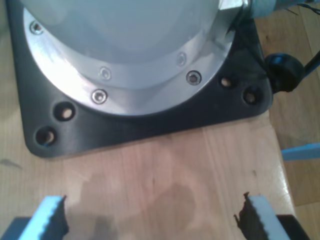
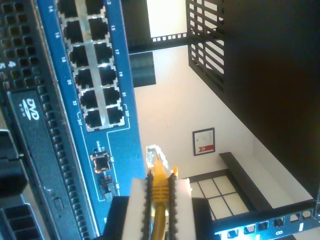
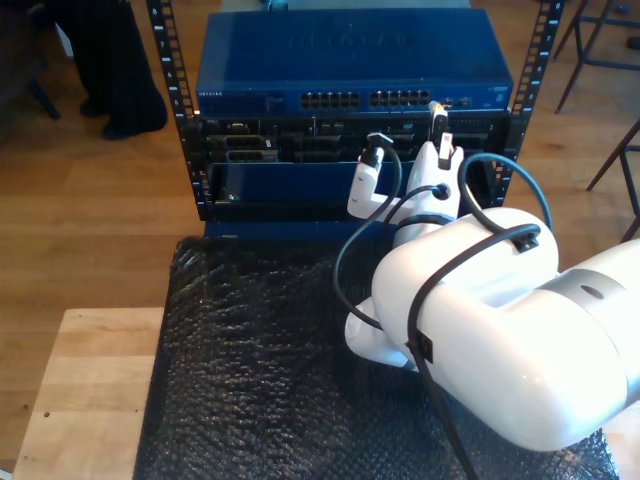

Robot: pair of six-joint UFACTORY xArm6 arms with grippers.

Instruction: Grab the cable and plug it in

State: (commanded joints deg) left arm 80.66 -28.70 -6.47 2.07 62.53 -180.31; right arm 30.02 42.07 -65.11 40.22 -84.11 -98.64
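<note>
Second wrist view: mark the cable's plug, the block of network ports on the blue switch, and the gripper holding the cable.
cable [image 2: 155,157], second wrist view: on the clear plug at its tip.
network ports [image 2: 95,75], second wrist view: middle of the block.
my second gripper [image 2: 160,192], second wrist view: between its fingertips, on the yellow boot.

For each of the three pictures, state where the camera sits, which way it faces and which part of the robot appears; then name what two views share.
First wrist view: rides my first gripper, looking down at a round metal arm base on a black mounting plate bolted to a wooden table; both open fingertips show.
Second wrist view: rides my second gripper, facing the blue switch; its fingers clamp the cable.
Exterior view: behind a white arm, looking toward the rack.
Shared: second wrist and exterior views both show the switch.
</note>
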